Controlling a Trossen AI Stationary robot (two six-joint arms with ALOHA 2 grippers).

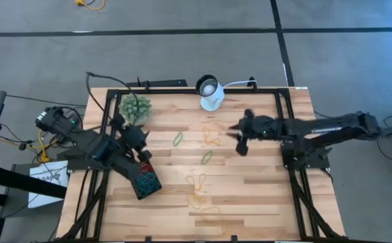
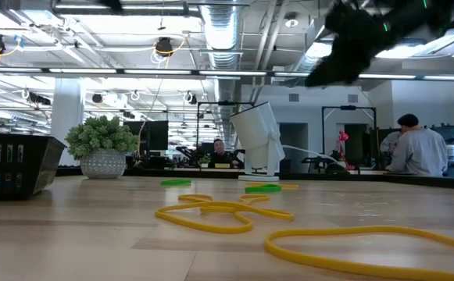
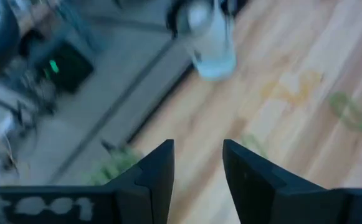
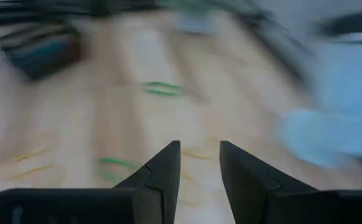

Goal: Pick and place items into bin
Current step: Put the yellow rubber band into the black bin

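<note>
I see both wrist views blurred: left gripper and right gripper show narrow empty gaps; tray half hidden under the left arm

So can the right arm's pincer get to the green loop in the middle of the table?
Probably yes. The right pincer hangs open above the wood, and the green loop lies flat on its own nearby, with nothing between them.
</note>
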